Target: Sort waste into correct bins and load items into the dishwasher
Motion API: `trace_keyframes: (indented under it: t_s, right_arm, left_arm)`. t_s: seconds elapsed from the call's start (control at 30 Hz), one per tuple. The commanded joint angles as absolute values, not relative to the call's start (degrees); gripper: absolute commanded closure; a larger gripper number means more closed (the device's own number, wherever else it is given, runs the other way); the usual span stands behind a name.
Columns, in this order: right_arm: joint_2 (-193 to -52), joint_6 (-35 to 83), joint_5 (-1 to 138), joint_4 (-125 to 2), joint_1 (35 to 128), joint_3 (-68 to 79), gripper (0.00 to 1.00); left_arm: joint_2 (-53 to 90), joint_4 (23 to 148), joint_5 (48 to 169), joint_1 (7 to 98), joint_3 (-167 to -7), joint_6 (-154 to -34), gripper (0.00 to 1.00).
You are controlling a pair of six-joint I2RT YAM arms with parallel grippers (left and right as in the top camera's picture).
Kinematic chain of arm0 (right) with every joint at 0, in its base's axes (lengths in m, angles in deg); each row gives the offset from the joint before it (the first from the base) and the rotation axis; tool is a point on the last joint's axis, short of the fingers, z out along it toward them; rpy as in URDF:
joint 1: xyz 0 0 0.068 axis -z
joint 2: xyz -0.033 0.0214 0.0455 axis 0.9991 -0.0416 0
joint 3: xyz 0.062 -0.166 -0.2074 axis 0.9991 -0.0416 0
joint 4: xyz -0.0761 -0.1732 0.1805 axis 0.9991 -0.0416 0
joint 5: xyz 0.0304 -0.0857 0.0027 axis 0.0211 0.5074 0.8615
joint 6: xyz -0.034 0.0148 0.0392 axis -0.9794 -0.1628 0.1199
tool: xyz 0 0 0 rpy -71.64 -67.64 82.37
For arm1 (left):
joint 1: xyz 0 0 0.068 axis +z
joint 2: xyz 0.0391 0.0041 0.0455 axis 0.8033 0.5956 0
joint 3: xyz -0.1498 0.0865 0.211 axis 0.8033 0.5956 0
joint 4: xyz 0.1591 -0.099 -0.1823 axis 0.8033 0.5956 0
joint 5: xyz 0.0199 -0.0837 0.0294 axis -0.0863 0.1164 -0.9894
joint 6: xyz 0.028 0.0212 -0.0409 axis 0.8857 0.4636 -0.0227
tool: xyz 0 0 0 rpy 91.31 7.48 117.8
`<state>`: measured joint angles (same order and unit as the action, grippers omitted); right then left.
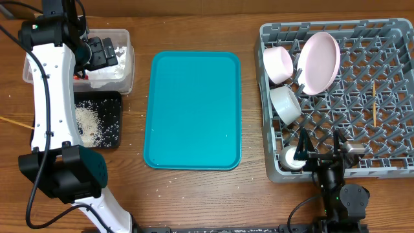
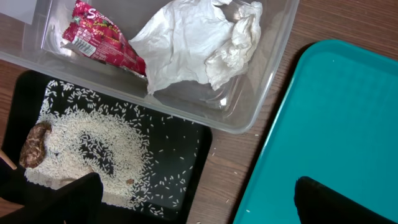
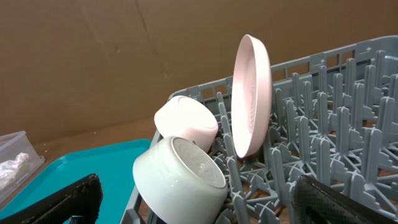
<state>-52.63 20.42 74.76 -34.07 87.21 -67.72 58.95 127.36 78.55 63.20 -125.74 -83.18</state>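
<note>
The clear tub (image 2: 249, 118) holds a red-and-white wrapper (image 2: 99, 38) and a crumpled white napkin (image 2: 199, 43). The black tray (image 2: 177, 165) beside it holds loose rice (image 2: 93, 146) and a brown scrap (image 2: 34, 146). My left gripper (image 2: 199, 208) is open and empty above the tub (image 1: 124, 61) and the black tray (image 1: 111, 123). The grey rack (image 1: 388, 149) holds an upright plate (image 1: 318, 61), two bowls (image 1: 278, 65) (image 1: 284, 103), a small cup (image 1: 291, 157) and a chopstick. My right gripper (image 1: 321, 145) is open and empty over the rack's front, facing the near bowl (image 3: 180, 180).
The teal tray (image 1: 192, 110) lies between the bins and the rack, with a few rice grains on it. A loose chopstick (image 1: 16, 122) lies at the table's left edge. Stray grains dot the wood by the black tray. A brown board stands behind the rack (image 3: 348, 112).
</note>
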Motion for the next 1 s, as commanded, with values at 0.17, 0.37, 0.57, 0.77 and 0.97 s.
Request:
trace_keyframes:
  t_s: [0.17, 0.37, 0.57, 0.77, 0.97]
  right_arm:
    - [-52.0, 20.2, 75.9, -33.7, 86.9, -68.3, 0.0]
    - [-52.0, 20.2, 75.9, -33.7, 86.9, -68.3, 0.0]
    - [-52.0, 20.2, 75.9, -33.7, 86.9, -68.3, 0.0]
    - [-52.0, 20.2, 75.9, -33.7, 86.9, -68.3, 0.0]
    - [-52.0, 20.2, 75.9, -33.7, 86.9, -68.3, 0.0]
  left_arm:
    - [57.9, 127.3, 78.0, 63.2, -126.8, -83.1, 0.0]
    - [57.9, 127.3, 78.0, 63.2, -126.7, -83.1, 0.0]
    - [57.9, 127.3, 78.0, 63.2, -126.7, -83.1, 0.0]
    - [55.3, 127.4, 77.8, 62.7, -126.7, -83.1, 0.0]
    - [47.9, 127.6, 74.2, 58.8, -126.7, -83.1, 0.0]
